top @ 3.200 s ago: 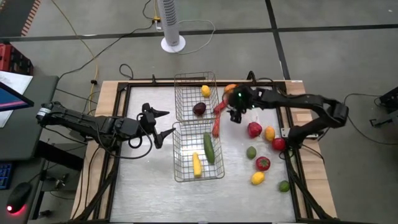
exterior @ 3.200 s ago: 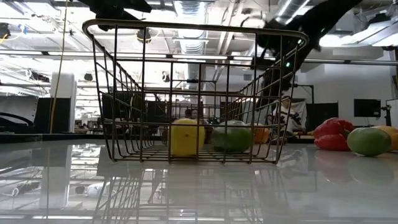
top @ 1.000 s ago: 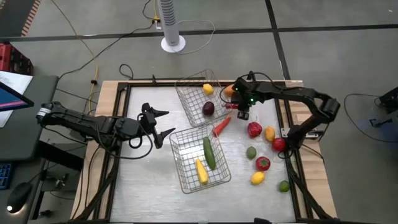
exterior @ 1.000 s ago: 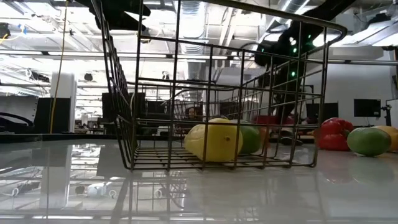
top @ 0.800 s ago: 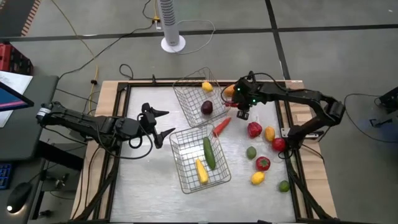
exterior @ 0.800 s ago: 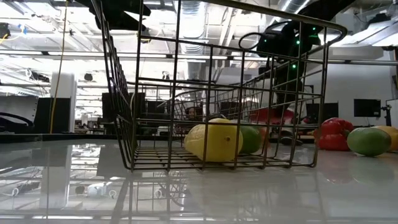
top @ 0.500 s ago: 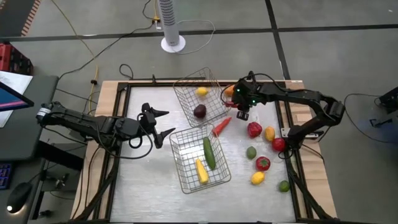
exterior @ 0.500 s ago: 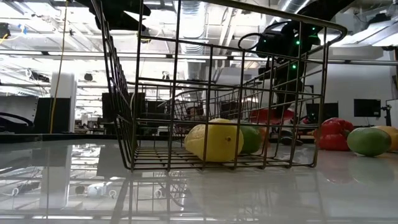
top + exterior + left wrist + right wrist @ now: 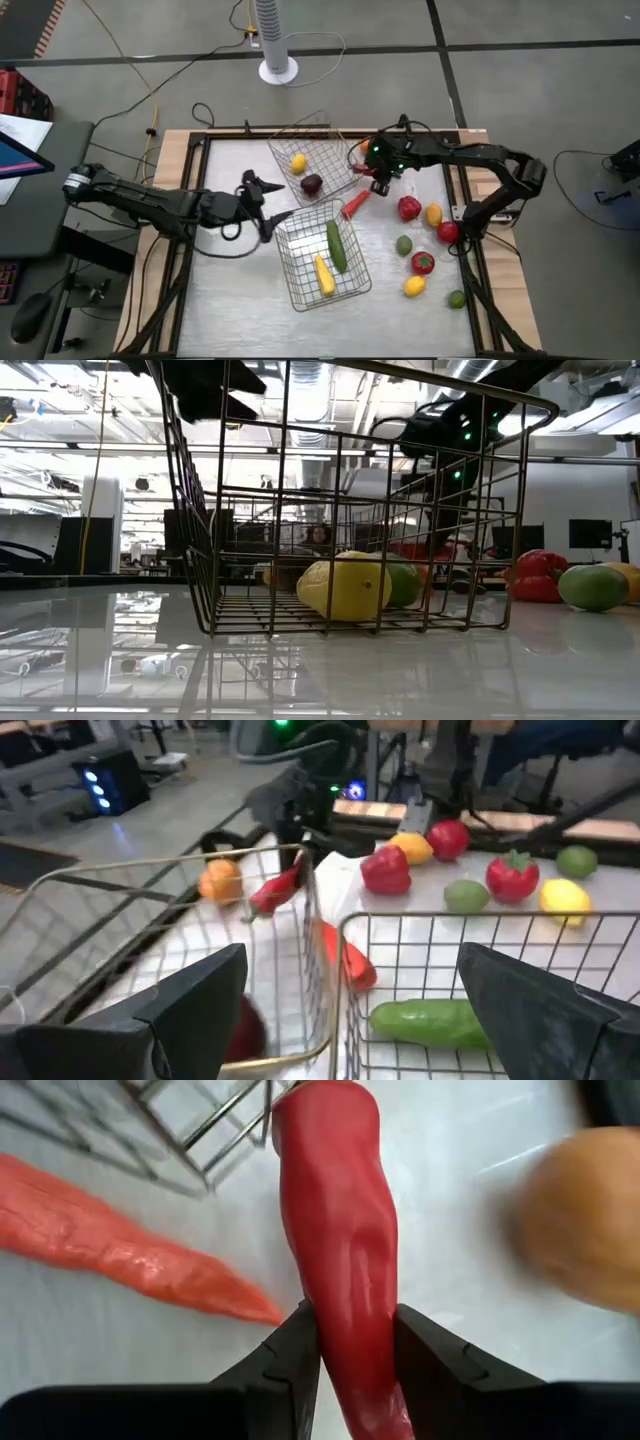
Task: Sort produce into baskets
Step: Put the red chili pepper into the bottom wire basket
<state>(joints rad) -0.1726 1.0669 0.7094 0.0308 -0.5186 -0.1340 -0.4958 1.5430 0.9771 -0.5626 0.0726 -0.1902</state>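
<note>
From above, your right tool (image 9: 378, 172) pinches a red pepper (image 9: 366, 169) beside the far basket (image 9: 312, 160), likely to drop it in. Your left tool (image 9: 268, 207), fingers spread, waits by the near basket (image 9: 322, 262). Right wrist: pepper (image 9: 343, 1260) clamped between both fingers

The surface (image 9: 320, 670) is smooth and shiny like a mirror, and the room shows in it. Its edge (image 9: 172, 190) looks like pale wood. The near basket (image 9: 322, 252) and the far basket (image 9: 315, 160) are thin silver metal wire. The red pepper (image 9: 345, 1250) in the right tool (image 9: 352, 1342) looks like smooth, glossy plastic. The tool's fingers (image 9: 290, 1355) are dark and matt. The cucumber (image 9: 425, 1020) is smooth and a bit shiny. The yellow lemon (image 9: 345, 588) has a soft shine. The floor (image 9: 520, 90) is dull grey.
</note>
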